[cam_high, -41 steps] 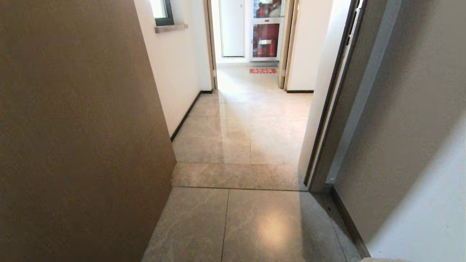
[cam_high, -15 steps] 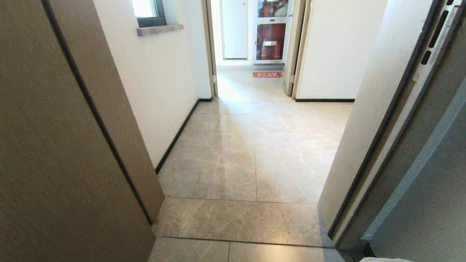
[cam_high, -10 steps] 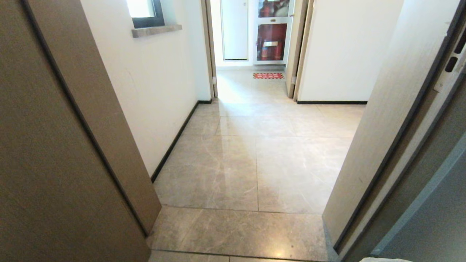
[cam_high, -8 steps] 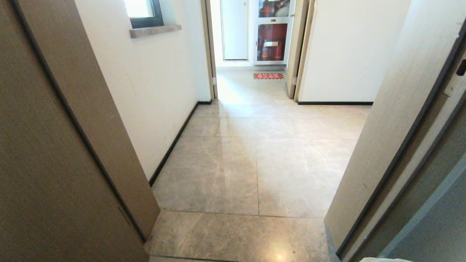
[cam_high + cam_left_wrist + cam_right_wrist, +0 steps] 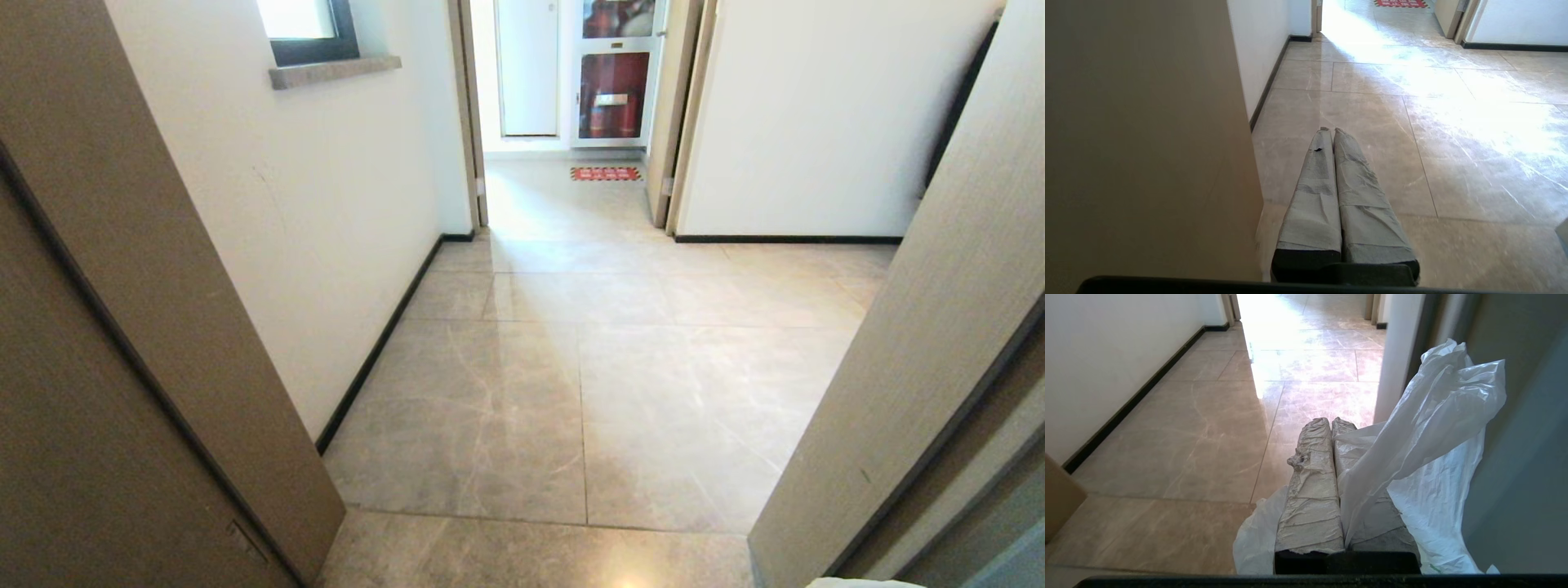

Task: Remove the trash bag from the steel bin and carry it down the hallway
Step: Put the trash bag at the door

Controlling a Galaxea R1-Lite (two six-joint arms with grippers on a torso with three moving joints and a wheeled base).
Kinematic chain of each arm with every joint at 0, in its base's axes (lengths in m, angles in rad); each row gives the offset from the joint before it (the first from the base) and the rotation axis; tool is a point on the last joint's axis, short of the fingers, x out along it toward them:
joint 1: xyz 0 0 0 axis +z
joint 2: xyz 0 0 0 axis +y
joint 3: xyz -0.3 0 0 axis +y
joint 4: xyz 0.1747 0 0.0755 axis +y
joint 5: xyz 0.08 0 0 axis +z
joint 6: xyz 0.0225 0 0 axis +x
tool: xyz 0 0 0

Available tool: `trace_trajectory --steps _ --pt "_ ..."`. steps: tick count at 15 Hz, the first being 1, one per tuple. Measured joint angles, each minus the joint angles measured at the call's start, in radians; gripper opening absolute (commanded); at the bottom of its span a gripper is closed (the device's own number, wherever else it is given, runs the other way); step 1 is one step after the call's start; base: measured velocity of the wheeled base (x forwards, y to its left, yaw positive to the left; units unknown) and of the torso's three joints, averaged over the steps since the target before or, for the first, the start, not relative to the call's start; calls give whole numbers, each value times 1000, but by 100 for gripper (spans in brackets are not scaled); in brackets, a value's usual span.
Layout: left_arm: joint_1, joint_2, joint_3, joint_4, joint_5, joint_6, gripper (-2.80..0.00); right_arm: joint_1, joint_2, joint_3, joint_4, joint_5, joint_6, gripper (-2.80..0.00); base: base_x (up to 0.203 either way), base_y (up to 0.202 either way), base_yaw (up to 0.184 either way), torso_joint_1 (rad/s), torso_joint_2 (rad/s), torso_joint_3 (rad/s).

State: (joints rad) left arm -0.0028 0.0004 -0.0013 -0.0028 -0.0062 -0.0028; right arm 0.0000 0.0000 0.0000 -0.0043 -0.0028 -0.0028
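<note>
The right pincer [image 5: 1331, 421] is clenched on the trash bag [image 5: 1425, 457], whose thin white plastic is pinched between the fingers, billows up beside them and hangs below on both sides. Ahead of the pincer stretches the hallway [image 5: 588, 343], its glossy beige tiles running to a red mat [image 5: 605, 173] at the far end. The left pincer [image 5: 1329, 130] is pressed together on nothing, with a brown door [image 5: 1135, 134] just beside it. A door frame [image 5: 1400, 355] stands near the bag

The trash bag [image 5: 1437, 428], thin crumpled white plastic, hangs pinched above the hallway [image 5: 588, 392] with its glossy beige tiles
</note>
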Motion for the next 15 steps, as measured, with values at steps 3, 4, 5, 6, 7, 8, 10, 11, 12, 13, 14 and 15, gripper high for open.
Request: trace_trajectory --steps 3,4,5,6,7,8,10,11,12,13,14,15 --pt "0 0 0 0 0 0 -280 0 0 0 0 0 0 -280 192 0 2 2 1 1" --pt "0 0 0 0 0 0 -280 0 0 0 0 0 0 -280 189 0 1 3 -2 2" --pt "0 0 0 0 0 0 -280 0 0 0 0 0 0 -280 195 0 0 2 2 2" --pt "0 0 0 0 0 0 -280 0 0 0 0 0 0 -280 196 0 0 7 -1 7" --pt "0 0 0 -1 0 0 -280 0 0 0 0 0 0 -280 190 0 3 6 6 1" --pt "0 0 0 0 0 0 -280 0 0 0 0 0 0 -280 201 0 -4 2 2 -4" --pt "-1 0 0 -1 0 0 -280 0 0 0 0 0 0 -280 189 0 -1 2 2 -2" --pt "-1 0 0 -1 0 0 -280 0 0 0 0 0 0 -280 182 0 0 2 -1 -1" --pt "0 0 0 0 0 0 -280 0 0 0 0 0 0 -280 183 0 2 11 6 11" --pt "0 0 0 -1 0 0 -280 0 0 0 0 0 -1 -280 191 0 -2 6 6 2" --pt "0 0 0 -1 0 0 -280 0 0 0 0 0 -2 -280 199 0 -1 2 3 5" --pt "0 0 0 -1 0 0 -280 0 0 0 0 0 -1 -280 195 0 0 4 6 1"
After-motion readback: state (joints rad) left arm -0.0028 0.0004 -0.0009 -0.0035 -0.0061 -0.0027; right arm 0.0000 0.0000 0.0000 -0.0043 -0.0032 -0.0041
